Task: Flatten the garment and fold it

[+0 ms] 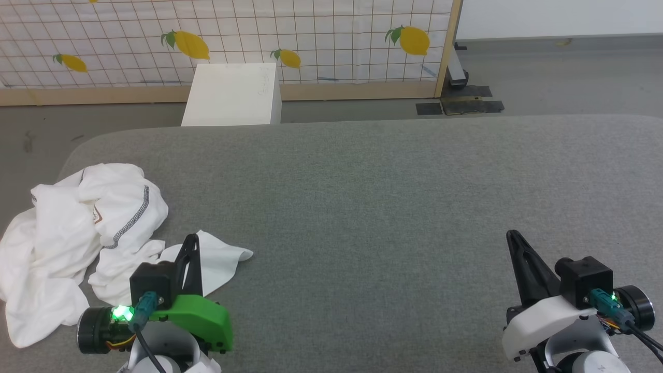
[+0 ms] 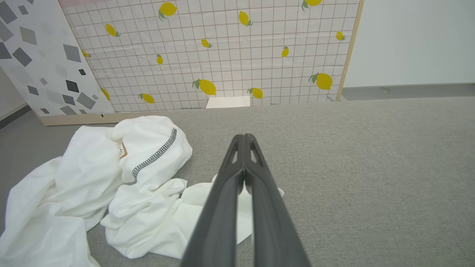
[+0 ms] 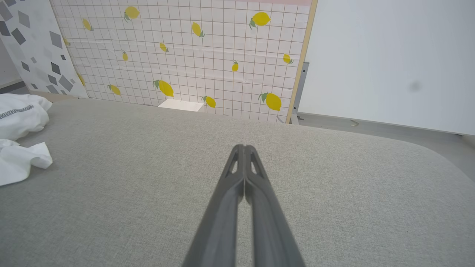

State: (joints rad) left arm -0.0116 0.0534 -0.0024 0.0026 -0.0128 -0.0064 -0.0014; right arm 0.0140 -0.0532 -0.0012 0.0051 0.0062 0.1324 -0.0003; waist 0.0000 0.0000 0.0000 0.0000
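So the garment [image 1: 77,233] is bunched in a crumpled heap at the near left corner of the grey padded table [image 1: 388,197], spilling out to its left edge. Our left gripper [image 1: 192,238] is pinched closed and empty, held well above a loose flap of it. Our right gripper [image 1: 512,234], also closed with nothing in it, is well apart, with bare table between them and beyond.

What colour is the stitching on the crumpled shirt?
Dark grey zigzag stitching on the white garment, clearest in the left wrist view.
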